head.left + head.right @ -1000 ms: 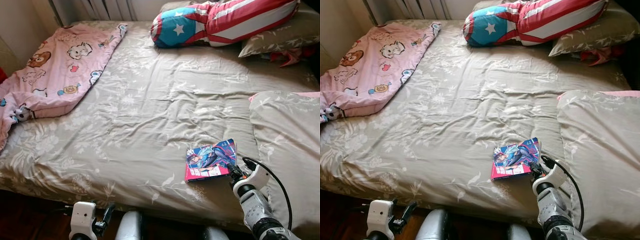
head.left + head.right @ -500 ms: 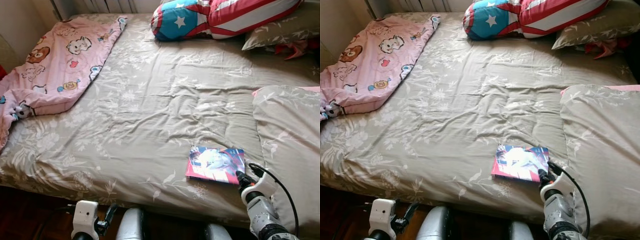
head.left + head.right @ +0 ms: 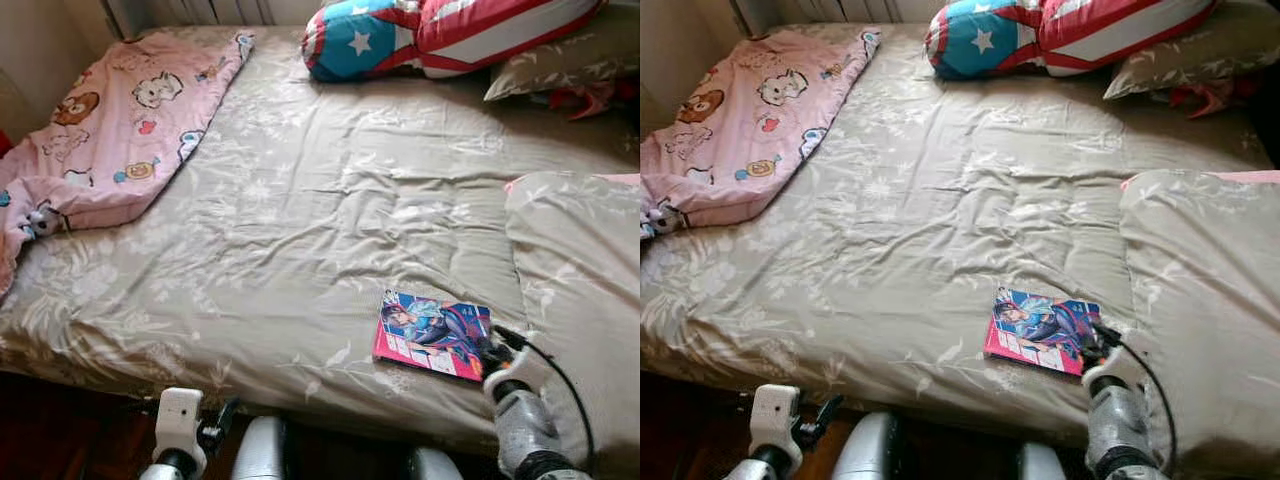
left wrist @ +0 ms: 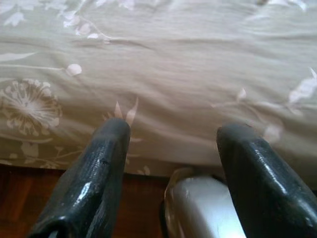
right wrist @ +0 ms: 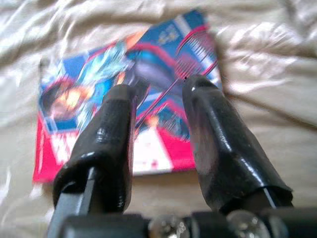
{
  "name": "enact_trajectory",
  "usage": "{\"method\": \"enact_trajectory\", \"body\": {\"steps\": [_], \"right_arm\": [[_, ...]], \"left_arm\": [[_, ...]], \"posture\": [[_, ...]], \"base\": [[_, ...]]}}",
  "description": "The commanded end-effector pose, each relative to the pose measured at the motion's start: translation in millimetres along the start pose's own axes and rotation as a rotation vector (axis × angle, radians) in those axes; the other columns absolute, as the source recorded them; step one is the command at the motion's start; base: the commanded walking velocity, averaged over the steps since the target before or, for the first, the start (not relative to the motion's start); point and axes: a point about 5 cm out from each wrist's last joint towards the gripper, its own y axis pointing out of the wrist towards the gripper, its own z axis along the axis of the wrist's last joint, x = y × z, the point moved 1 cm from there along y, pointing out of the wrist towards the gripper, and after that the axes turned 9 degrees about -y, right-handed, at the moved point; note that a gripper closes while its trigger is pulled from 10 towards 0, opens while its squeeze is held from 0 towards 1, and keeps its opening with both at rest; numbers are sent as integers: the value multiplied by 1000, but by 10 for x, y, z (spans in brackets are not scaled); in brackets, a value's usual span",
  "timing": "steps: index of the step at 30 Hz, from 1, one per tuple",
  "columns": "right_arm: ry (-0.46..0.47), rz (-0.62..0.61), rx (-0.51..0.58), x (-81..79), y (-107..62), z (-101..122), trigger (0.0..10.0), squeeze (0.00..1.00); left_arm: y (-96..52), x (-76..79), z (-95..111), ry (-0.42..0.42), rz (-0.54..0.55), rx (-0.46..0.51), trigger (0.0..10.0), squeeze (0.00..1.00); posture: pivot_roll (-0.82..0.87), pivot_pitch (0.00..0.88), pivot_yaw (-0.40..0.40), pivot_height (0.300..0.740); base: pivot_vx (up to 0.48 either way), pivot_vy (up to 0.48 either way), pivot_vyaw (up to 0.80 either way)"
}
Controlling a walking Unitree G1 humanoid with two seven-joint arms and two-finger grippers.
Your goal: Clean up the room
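A comic book [image 3: 432,334] with a blue and red cover lies flat on the grey floral bedspread [image 3: 300,200], near the bed's front right edge. My right gripper [image 3: 490,350] sits at the book's right edge. In the right wrist view its fingers [image 5: 116,114] stand open just above the cover [image 5: 64,114], with nothing held between them. My left gripper [image 3: 215,425] hangs low in front of the bed, open, and in its wrist view [image 4: 176,131] faces the bed's side.
A pink cartoon blanket [image 3: 110,120] is bunched at the bed's left. A star-and-stripes pillow [image 3: 440,35] and a grey pillow [image 3: 570,65] lie at the head. Another grey pillow [image 3: 575,260] sits on the right, beside the book. Dark floor runs below the bed's edge.
The book, tilted up at my right gripper a second ago, now lies flat and slightly turned. The right gripper sits lower, at its edge. The camera tipped downward.
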Motion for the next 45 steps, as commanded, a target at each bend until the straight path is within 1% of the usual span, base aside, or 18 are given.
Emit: {"method": "enact_trajectory", "body": {"steps": [1,6,9,11,13,15,18,19,20,21,23,24,27,30,31,35,40,45], "right_arm": [[-80,48,-56,-67,-85,-198,10000,0],[-112,109,-127,-172,-232,-489,10000,0],[-131,119,-185,-198,-316,-649,10000,0],[-173,134,-241,-222,-376,-766,10000,0],[-173,131,-266,-221,-396,-808,10000,0],[-227,109,-347,-190,-445,-913,10000,0],[-227,86,-398,-143,-486,-979,10000,0],[-246,84,-435,-134,-513,-1027,10000,0],[-246,84,-435,-134,-513,-1027,10000,0],[-259,59,-478,-101,-555,-1086,10000,0],[-268,44,-494,-81,-567,-1103,10000,0],[-273,41,-497,-78,-568,-1104,10000,0],[-260,47,-481,-105,-554,-1090,10000,0],[-258,46,-478,-110,-550,-1085,10000,0],[-280,46,-490,-104,-564,-1103,10000,0],[-312,35,-498,-56,-592,-1124,10000,0],[-292,11,-518,21,-649,-1171,10000,0],[-257,-16,-531,60,-690,-1208,10000,0]], "left_arm": [[-14,-97,-125,-35,55,-51,10000,0],[98,-66,-170,-47,63,-93,10000,0],[125,-106,-215,-68,101,-118,10000,0],[129,-151,-289,-104,141,-159,10000,0],[125,-164,-334,-112,154,-185,10000,0],[98,-181,-431,-113,171,-246,10000,0],[67,-188,-535,-122,193,-314,10000,0],[44,-196,-584,-112,203,-352,10000,0],[44,-196,-584,-112,203,-352,10000,0],[17,-205,-631,-87,212,-386,10000,0],[15,-204,-641,-75,216,-394,10000,0],[8,-212,-655,-88,239,-399,10000,0],[14,-218,-653,-88,254,-396,10000,0],[20,-212,-654,-56,253,-403,10000,0],[15,-211,-667,-42,266,-410,10000,0],[-7,-189,-709,-50,274,-425,10000,0],[-41,-191,-749,-32,277,-442,10000,0],[-70,-229,-763,-32,293,-447,10000,0]], "posture": [[46,127,58,670],[25,69,41,700],[24,34,27,715],[25,10,13,730],[25,1,8,740],[18,0,5,740],[26,0,-1,740],[23,0,-1,740],[23,0,-1,740],[22,0,-2,740],[26,0,-4,740],[31,0,-6,740],[18,0,-2,740],[10,0,1,740],[5,0,0,740],[8,0,-3,740],[-1,0,3,740],[2,0,5,740]], "base": [[0,0,0],[0,0,0],[0,0,0],[0,0,0],[0,0,0],[0,0,0],[0,0,0],[0,0,0],[0,0,0],[0,0,0],[0,0,0],[0,0,0],[0,0,0],[0,0,0],[0,0,0],[0,0,200],[0,445,800],[0,480,0]]}}
